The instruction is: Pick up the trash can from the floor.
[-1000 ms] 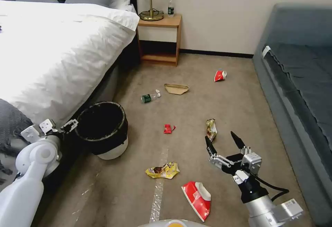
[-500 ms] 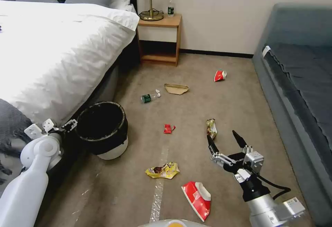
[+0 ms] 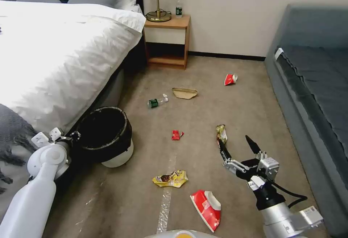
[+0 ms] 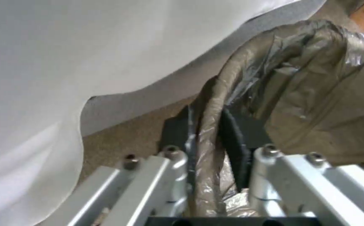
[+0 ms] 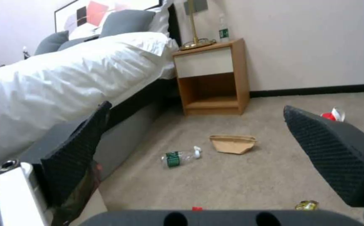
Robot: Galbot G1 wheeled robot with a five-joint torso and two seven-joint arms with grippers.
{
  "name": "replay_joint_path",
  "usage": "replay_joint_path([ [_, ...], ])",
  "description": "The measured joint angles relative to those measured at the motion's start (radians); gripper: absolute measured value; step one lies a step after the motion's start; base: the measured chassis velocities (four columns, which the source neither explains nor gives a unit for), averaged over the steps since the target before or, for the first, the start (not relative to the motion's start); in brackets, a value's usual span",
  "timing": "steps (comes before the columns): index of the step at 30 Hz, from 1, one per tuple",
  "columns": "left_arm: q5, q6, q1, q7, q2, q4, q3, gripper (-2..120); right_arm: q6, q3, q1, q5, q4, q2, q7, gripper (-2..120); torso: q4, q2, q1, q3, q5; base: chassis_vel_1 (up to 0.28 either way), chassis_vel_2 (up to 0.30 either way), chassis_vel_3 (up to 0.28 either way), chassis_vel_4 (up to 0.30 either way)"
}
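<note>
The beige-grey carpeted floor (image 3: 224,103) lay littered beside a white-sheeted bed (image 3: 61,49). The small round white plastic trash can (image 3: 108,136) with its black bag liner sat tilted at the bed's edge, its near rim clamped by the left gripper (image 4: 213,141). The right gripper (image 3: 237,145) hovered spread wide above the carpet, well apart from it.

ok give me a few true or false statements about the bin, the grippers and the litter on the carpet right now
1. The left gripper is clamped on the trash can rim. True.
2. The right gripper holds a red wrapper. False: it is open and empty, above the floor.
3. The trash can stands upright. False: it tilts towards the bed.
4. A plastic bottle lies on the carpet. True.
5. The paper bag sits inside the trash can. False: it lies on the floor.
</note>
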Motion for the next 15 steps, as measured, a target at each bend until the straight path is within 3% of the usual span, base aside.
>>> replay_joint_path([
  [4,0.003,0.0,0.011,0.005,0.001,-0.014,-0.002,5,0.0,-0.002,-0.002,-0.001,0.001,0.001,0.0,100,0.0,0.0,0.0,0.0,0.0,0.0,0.0,0.0,0.0],
  [11,0.006,0.004,0.045,0.017,-0.001,-0.068,-0.007,5,0.001,-0.004,-0.002,-0.002,0.002,0.001,-0.001,100,0.0,0.0,0.0,0.0,0.0,0.0,0.0,0.0,0.0],
  [15,0.01,0.013,0.092,0.025,-0.01,-0.164,-0.017,5,0.002,-0.008,-0.001,-0.002,0.006,0.0,-0.002,100,-0.0001,0.0,0.0,0.0,0.0001,0.0,0.0,0.0,0.0],
])
